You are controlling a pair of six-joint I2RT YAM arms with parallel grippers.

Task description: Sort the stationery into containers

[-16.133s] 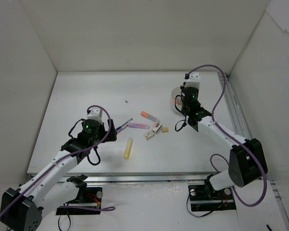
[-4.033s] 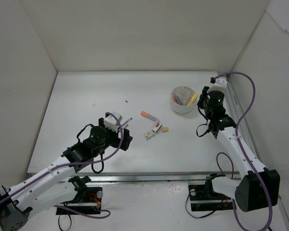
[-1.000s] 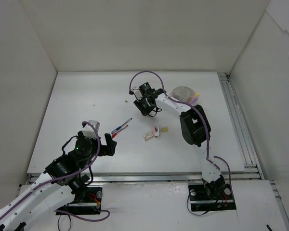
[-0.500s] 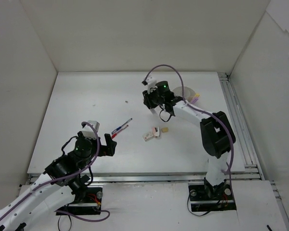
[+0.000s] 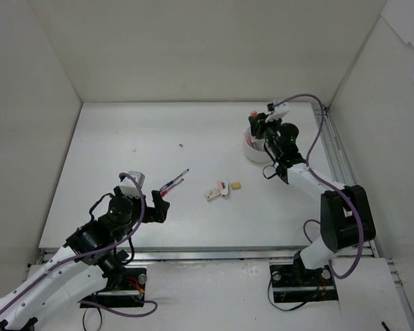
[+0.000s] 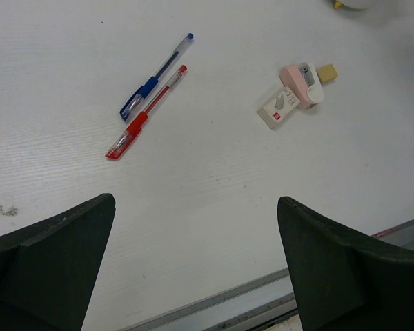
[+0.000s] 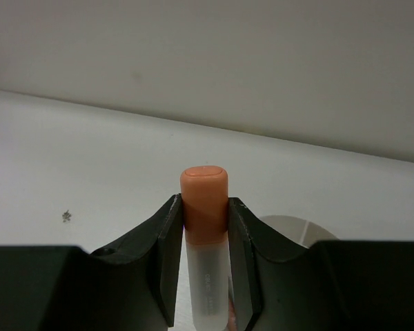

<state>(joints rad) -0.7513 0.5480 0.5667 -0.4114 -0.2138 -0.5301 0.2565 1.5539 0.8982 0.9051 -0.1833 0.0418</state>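
Observation:
My right gripper (image 7: pixel 205 210) is shut on an orange marker (image 7: pixel 205 186), a stick with an orange cap and a translucent body, held upright. In the top view this gripper (image 5: pixel 257 124) hangs over the round white dish (image 5: pixel 251 154), with the marker's cap (image 5: pixel 253 112) sticking up. Part of the dish (image 7: pixel 294 231) shows behind the right finger. A blue pen (image 6: pixel 156 76) and a red pen (image 6: pixel 145 113) lie side by side on the table. A pink and white block (image 6: pixel 292 96) and a small tan block (image 6: pixel 326 72) lie to their right. My left gripper (image 6: pixel 195 203) hovers open above the table's near edge, holding nothing.
White walls enclose the table on three sides. A metal rail (image 5: pixel 338 172) runs along the right edge and another (image 6: pixel 262 289) along the near edge. A small speck (image 5: pixel 181 145) lies on the table's far part.
My right arm has swung right and back with the orange marker, from left of the dish to above it. The left arm has stayed nearly still.

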